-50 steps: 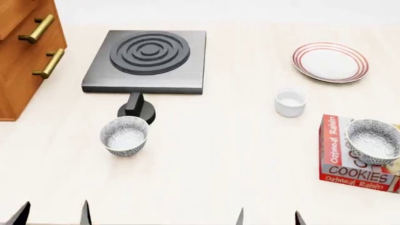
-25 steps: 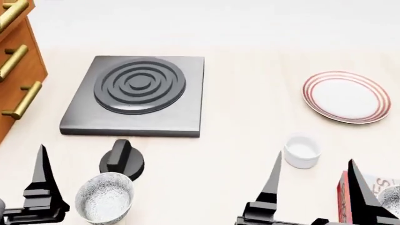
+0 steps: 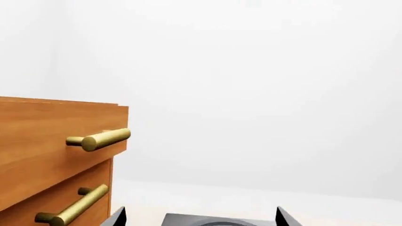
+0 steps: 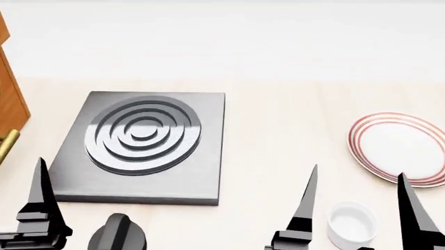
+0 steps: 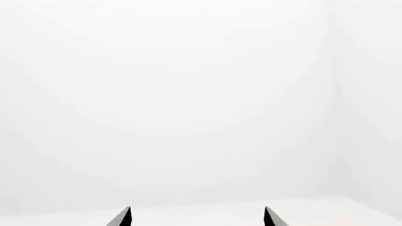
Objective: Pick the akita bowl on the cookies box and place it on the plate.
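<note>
Neither the akita bowl nor the cookies box shows in any view now. The plate (image 4: 403,146), white with thin red rings, lies at the right of the head view, partly cut by the edge. My right gripper (image 4: 358,170) stands open near the bottom, its two dark fingers wide apart on either side of a small white cup. The right wrist view shows the right gripper (image 5: 197,213) open with only white background between its tips. Of my left gripper, one finger (image 4: 41,203) shows at the bottom left. In the left wrist view the left gripper (image 3: 199,217) is open and holds nothing.
A dark grey stove plate (image 4: 143,143) with concentric rings lies left of centre, and its far edge (image 3: 213,220) shows between the left fingertips. A black knob (image 4: 118,234) sits before it. A wooden cabinet (image 3: 44,141) with brass handles stands at the left. The white cup (image 4: 353,224) sits near the plate.
The head view has swung up and forward: stove, plate and cup slid down the picture, and both bowls and the cookies box left it at the bottom. Both grippers reach higher.
</note>
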### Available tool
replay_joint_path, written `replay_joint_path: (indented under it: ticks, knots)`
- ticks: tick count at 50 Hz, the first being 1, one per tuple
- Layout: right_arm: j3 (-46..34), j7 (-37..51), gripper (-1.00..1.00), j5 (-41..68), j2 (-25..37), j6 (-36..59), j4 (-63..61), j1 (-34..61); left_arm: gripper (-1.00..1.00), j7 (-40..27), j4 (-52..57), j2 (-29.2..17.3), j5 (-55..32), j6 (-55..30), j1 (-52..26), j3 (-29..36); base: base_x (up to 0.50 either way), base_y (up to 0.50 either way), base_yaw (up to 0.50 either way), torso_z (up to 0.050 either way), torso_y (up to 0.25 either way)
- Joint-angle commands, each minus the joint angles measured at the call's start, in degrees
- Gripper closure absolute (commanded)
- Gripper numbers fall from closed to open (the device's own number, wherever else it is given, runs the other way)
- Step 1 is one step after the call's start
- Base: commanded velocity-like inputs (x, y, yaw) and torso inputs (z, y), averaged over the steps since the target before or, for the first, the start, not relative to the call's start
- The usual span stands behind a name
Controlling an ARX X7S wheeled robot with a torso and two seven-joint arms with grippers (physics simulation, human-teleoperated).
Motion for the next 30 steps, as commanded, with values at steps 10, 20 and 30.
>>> replay_joint_path:
  ticks: [10,20,30]
  knots:
    - [0.51,1.38,-1.00,1.32,0.39,-0.15,-0.14,0.11,-1.00,-0.75,0.24,-0.96,-0.56,0.49,0.59,0.52,0.50,0.00,0.00,0.000,0.000]
    - [-0.48,1.43,-1.00,0.07,0.94,-1.85,0.87,-0.36,-1.00,-1.04,-0.19,-1.28,-1.02,0.61,0.55,0.69,0.05,-0.27,0.00,0.000,0.000]
    - [-0.59,1.71,-1.00,0.73,1.42,-1.36,0.37,-0.38,-1.00,-1.35,-0.19,-1.65,-1.46,0.44,0.59,0.95,-0.07,-0.50,0.00,0.000,0.000]
